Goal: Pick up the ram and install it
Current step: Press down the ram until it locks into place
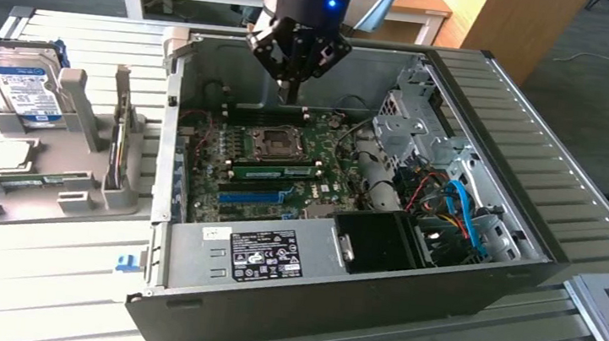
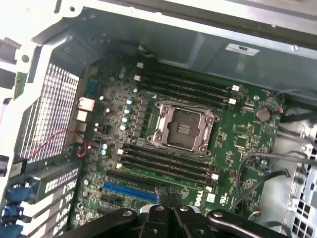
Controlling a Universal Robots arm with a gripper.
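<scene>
Slatted table point(image 1: 44, 279), open case point(image 1: 324, 308). Ram point(image 1: 271, 169) apparently seated beside socket point(image 1: 277, 140); gripper point(image 1: 289, 94) clenched, seemingly empty, above socket. Judged light, stiff, fragile: hold by edges.

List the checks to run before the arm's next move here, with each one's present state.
1. Gripper above the open computer case: ok.
2. Fingers shut: ok.
3. Fingers gripping a part: not ok, nothing held.
4. Green ram stick lying in a motherboard slot beside the processor socket: ok.
5. That stick fully latched: cannot tell.
6. Hard drive on its stand, apart from the gripper: ok.
</scene>
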